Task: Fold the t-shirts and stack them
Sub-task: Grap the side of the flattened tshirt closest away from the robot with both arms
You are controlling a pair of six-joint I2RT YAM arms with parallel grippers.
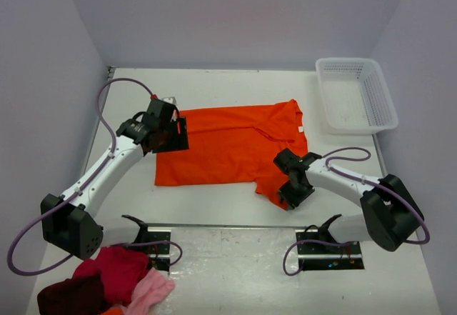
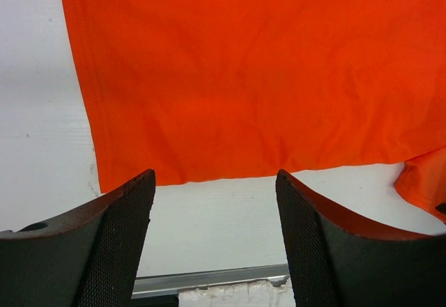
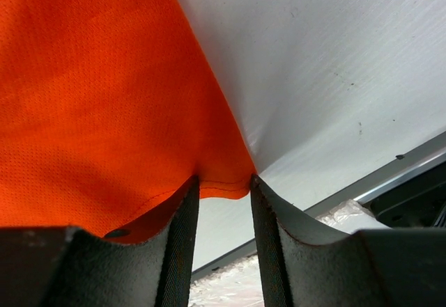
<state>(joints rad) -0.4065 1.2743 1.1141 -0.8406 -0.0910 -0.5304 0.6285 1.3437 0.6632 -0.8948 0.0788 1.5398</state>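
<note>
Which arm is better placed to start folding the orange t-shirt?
Right, I think: the right claw has the sleeve edge of the t-shirt between its jaws. The left claw is open beside the hem, holding nothing.

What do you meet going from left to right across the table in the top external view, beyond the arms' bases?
left hand → orange t-shirt → right hand → white basket
</note>
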